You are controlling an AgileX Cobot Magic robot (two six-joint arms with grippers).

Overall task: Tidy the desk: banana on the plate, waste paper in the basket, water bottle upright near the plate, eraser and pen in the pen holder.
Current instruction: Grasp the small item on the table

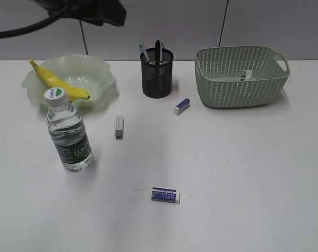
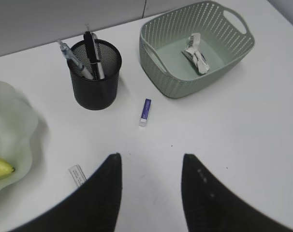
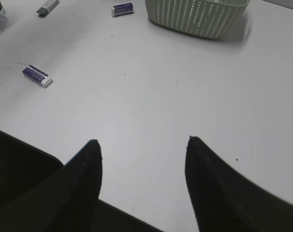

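Note:
The banana (image 1: 56, 81) lies on the pale green wavy plate (image 1: 96, 71). The water bottle (image 1: 70, 134) stands upright in front of the plate. The black mesh pen holder (image 1: 157, 73) holds pens (image 1: 158, 51). Waste paper (image 1: 246, 75) lies in the green basket (image 1: 240, 94). Three erasers lie on the table: a blue-white one (image 1: 181, 106), a grey one (image 1: 119, 126), and a blue one (image 1: 165, 195). My left gripper (image 2: 151, 157) is open and empty, high above the table, with the blue-white eraser (image 2: 145, 112) ahead of it. My right gripper (image 3: 142, 141) is open and empty over bare table, with the blue eraser (image 3: 37, 76) at far left.
A dark part of the left arm (image 1: 80, 10) hangs at the top left of the exterior view. The pen holder (image 2: 95, 72) and the basket (image 2: 151, 53) with the paper (image 2: 196, 50) lie ahead in the left wrist view. The table's near edge (image 3: 21, 140) shows by the right gripper.

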